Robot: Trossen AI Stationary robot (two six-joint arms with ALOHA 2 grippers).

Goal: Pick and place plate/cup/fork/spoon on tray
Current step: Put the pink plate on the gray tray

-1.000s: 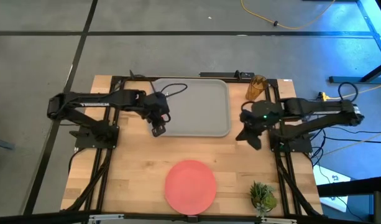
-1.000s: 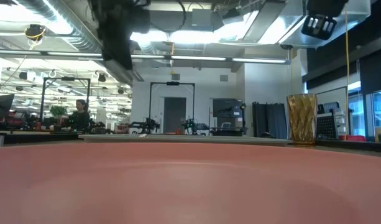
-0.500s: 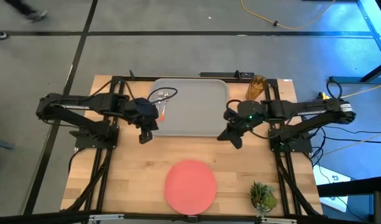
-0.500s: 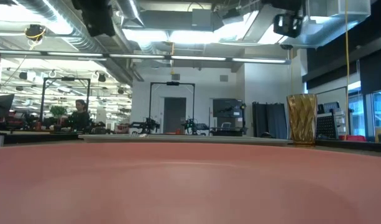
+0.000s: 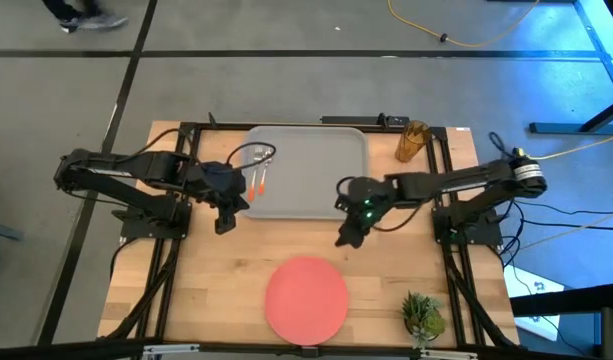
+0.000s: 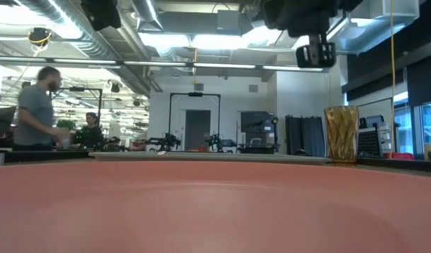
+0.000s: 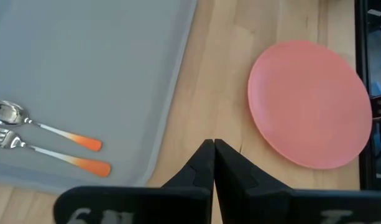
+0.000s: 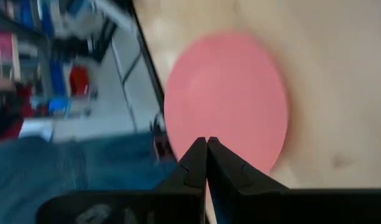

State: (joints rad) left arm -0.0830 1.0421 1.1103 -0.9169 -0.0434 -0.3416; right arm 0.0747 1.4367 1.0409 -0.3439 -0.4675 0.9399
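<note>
The tray is taken as the landmark. The fork and the spoon are seen lying side by side inside the tray, close to its edge on the left arm's side, orange handles pointing the same way. The plate is found on the bare wood, well apart from the tray's near long edge, and the cup is left standing upright just beyond the tray's far corner on the right arm's side. The left gripper is held just off the tray's near corner, its fingers pressed together on nothing. The right gripper is carried above the wood between the tray's near edge and the plate, its fingers likewise closed and empty, with the plate centred ahead in its wrist view. The step in hand is judged to be the reach for the plate. Next, the right fingers would need to be spread and lowered over the plate's rim, since a flat plate can only be gripped at its edge; a shallow grip could let it slip.
</note>
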